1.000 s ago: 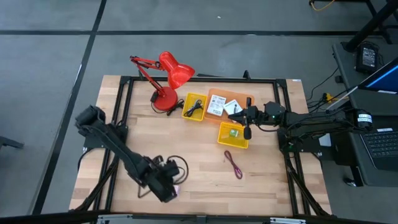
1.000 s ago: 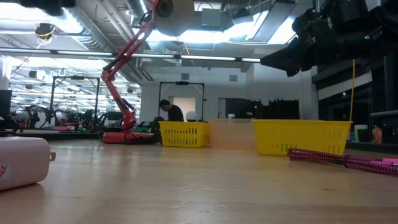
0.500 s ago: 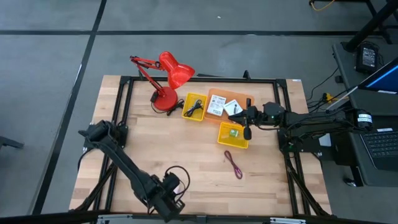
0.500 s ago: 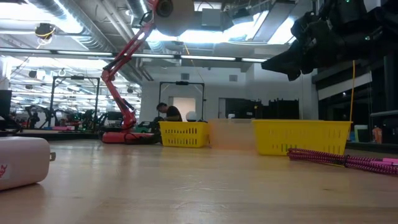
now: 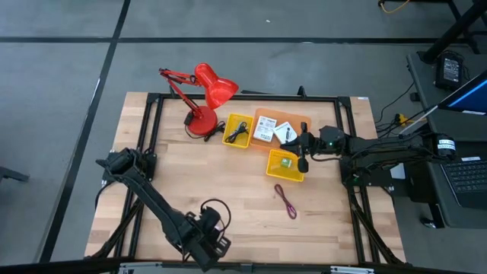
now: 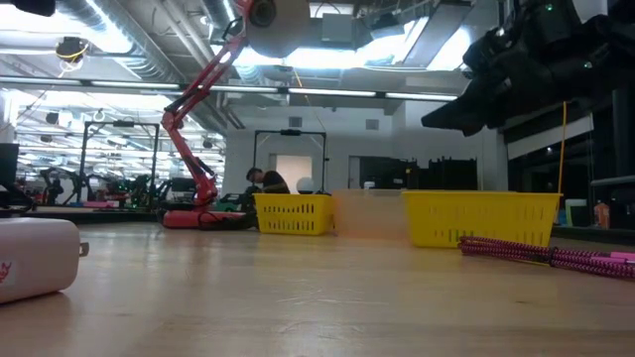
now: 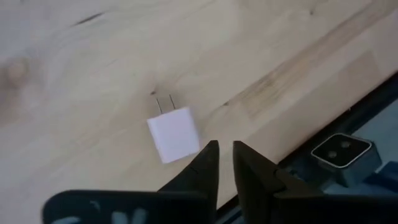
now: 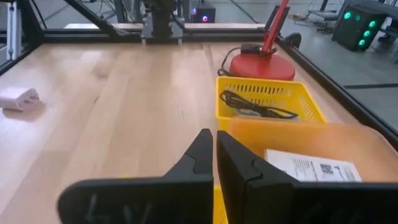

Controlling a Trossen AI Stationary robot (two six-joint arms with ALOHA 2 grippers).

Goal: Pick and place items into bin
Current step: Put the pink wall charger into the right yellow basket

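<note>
A white plug charger (image 7: 174, 132) lies flat on the wood near the table's near edge, prongs pointing away from my left gripper (image 7: 224, 148). That gripper hovers well above and beside it, fingers nearly together and touching nothing. The charger also shows in the low view (image 6: 35, 258) and far off in the right wrist view (image 8: 18, 98). A maroon cord (image 5: 285, 201) lies loose on the table. My right gripper (image 5: 299, 144) hangs shut over the bins, holding nothing. The black cable (image 8: 252, 102) sits in the far yellow bin, and a white card (image 8: 311, 166) in the orange bin.
Three bins stand in the far right part of the table: a yellow one (image 5: 238, 131), an orange one (image 5: 268, 122) and a second yellow one (image 5: 285, 173). A red desk lamp (image 5: 204, 95) stands at the far edge. Bare wood lies between the arms. A metal bracket (image 7: 342, 151) sits below the near edge.
My left gripper has moved toward the table's near edge and a little to the right, and now hangs beside the charger. The charger has stayed where it was.
</note>
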